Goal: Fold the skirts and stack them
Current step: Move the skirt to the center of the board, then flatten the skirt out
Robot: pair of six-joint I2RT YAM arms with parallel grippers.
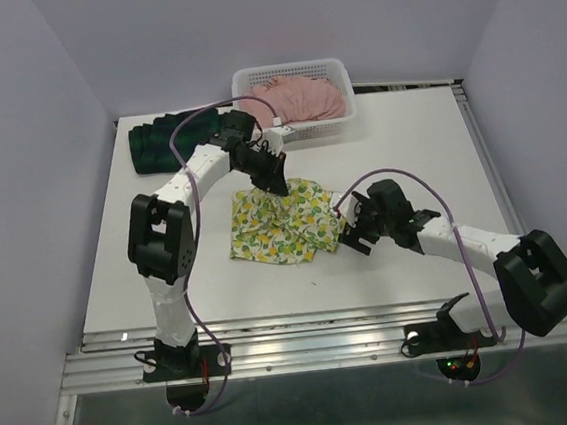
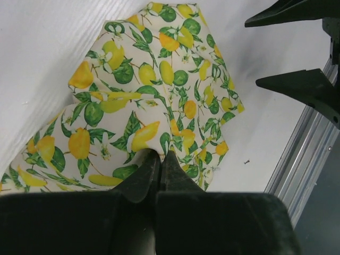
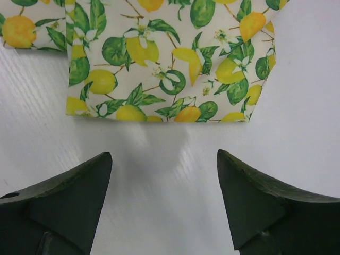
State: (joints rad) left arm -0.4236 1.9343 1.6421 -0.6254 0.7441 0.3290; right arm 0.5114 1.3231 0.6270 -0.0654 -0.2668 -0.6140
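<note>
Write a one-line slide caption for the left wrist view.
Left end effector pinches the lemon-print skirt on the white table; the open right end effector hovers nearby.

You're looking at two arms, each pairing white tubular link shells with bulky black joint housings: left arm [image 1: 204,165], right arm [image 1: 468,245]. Both are trailing thin purple cables [image 1: 392,171]. At the black bases [image 1: 172,359], small red and green lights [image 1: 449,365] are glowing. The left gripper [image 2: 161,155] and right gripper [image 3: 163,156] are showing matte, dark greenish-black, wedge-shaped fingers [image 3: 255,202], with a black wrist block [image 2: 212,223] backing the left pair.
</note>
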